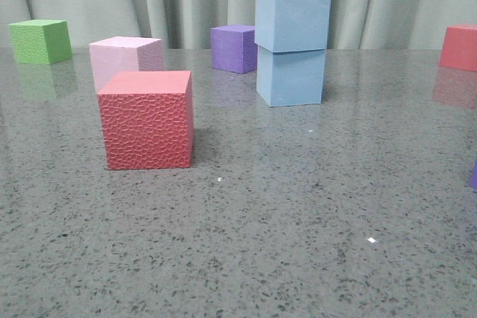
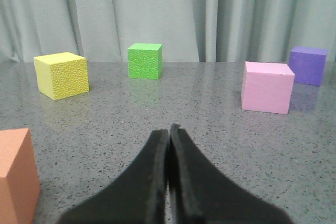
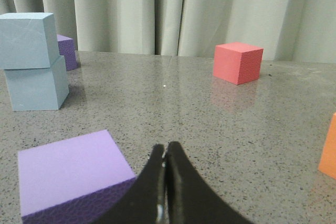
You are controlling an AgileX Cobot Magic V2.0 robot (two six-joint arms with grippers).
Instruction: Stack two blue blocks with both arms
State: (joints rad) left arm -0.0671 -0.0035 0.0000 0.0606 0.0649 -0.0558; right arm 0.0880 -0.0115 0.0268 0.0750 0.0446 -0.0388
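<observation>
Two light sky-blue blocks stand stacked at the back middle of the table: the upper blue block (image 1: 292, 18) rests on the lower blue block (image 1: 291, 77), turned slightly askew. The stack also shows in the right wrist view, upper (image 3: 27, 40) on lower (image 3: 37, 88). My left gripper (image 2: 169, 129) is shut and empty, low over bare table. My right gripper (image 3: 165, 148) is shut and empty, far from the stack. Neither arm shows in the front view.
A textured red cube (image 1: 147, 119), a pink cube (image 1: 125, 59), a green cube (image 1: 40, 41), a purple cube (image 1: 234, 48) and a red cube (image 1: 460, 47) stand around. A yellow cube (image 2: 61, 74) and orange cube (image 2: 16, 177) stand to the left of the left gripper. A lilac cube (image 3: 73, 174) lies beside the right gripper.
</observation>
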